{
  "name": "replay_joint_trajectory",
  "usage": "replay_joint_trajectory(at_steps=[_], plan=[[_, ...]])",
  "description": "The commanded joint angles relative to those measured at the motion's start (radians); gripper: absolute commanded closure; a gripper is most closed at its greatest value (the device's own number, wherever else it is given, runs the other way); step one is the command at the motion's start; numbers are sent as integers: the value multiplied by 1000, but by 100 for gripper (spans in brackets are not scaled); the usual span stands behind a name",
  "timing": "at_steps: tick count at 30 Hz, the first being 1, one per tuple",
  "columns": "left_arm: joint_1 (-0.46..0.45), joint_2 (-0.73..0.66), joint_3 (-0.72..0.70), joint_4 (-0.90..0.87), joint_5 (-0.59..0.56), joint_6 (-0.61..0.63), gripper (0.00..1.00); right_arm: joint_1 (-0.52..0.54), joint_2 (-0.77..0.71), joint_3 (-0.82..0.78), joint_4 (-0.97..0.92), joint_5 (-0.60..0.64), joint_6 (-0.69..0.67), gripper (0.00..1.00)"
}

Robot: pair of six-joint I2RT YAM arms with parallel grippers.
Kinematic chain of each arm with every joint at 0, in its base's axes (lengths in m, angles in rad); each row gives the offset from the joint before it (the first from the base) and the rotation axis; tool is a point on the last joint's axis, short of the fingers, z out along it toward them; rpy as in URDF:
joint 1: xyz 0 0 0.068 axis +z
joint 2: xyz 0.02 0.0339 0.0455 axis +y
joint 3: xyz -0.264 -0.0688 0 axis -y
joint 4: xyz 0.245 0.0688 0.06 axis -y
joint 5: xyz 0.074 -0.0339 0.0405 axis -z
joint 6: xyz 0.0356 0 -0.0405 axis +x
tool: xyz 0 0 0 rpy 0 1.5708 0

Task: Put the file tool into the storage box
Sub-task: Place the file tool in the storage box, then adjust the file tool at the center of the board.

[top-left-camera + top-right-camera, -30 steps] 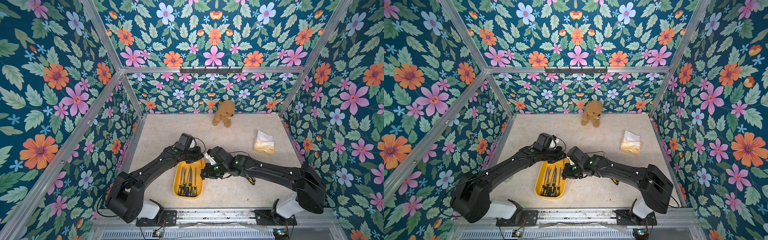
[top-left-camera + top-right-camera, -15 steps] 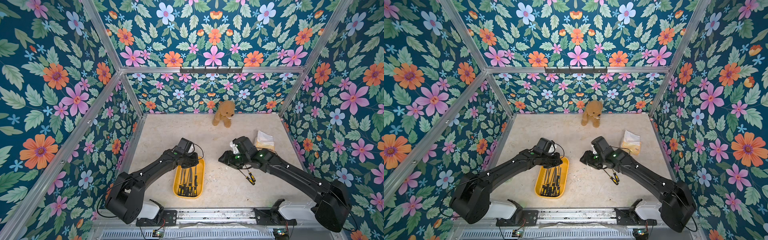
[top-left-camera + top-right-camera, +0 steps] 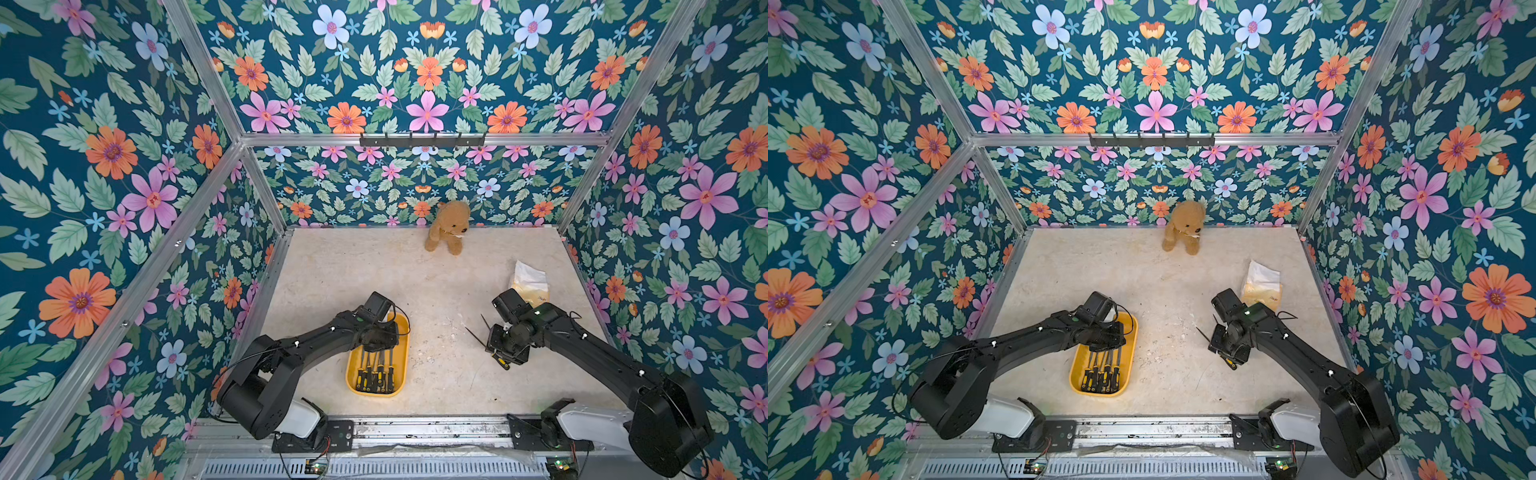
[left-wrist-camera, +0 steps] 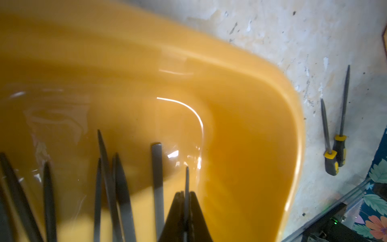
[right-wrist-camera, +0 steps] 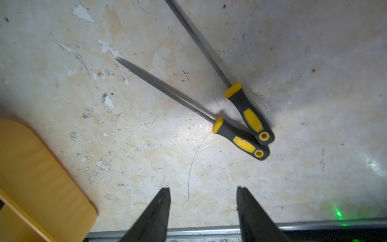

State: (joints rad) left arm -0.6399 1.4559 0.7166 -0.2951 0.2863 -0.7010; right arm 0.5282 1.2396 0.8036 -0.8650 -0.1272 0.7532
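The right pincer has moved from the yellow tray at lower middle to two files at lower right, jaws apart, maybe to grab one, while the left pincer squeezes a thin file over the tray

Your left end effector shows only in its wrist view; in both top views its own wrist hides it at the 12 o'clock end of the storage box. At the box's 3 o'clock, the right arm covers most of the loose files. The thin file your left end effector pinches runs off-frame before its handle.
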Motion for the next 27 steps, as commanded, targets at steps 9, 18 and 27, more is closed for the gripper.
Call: replay_joint_trajectory(at_steps=[9,18,27], plan=[[-1,-6,-37,28,-39,-13,82,2,51,-39,-2,23,-61,44],[0,-21,-5,-21,-46,1,75,2,137,-4,36,62,-92,45],[2,-83,77,-121,-62,15,74,2,230,-4,73,110,-136,46]])
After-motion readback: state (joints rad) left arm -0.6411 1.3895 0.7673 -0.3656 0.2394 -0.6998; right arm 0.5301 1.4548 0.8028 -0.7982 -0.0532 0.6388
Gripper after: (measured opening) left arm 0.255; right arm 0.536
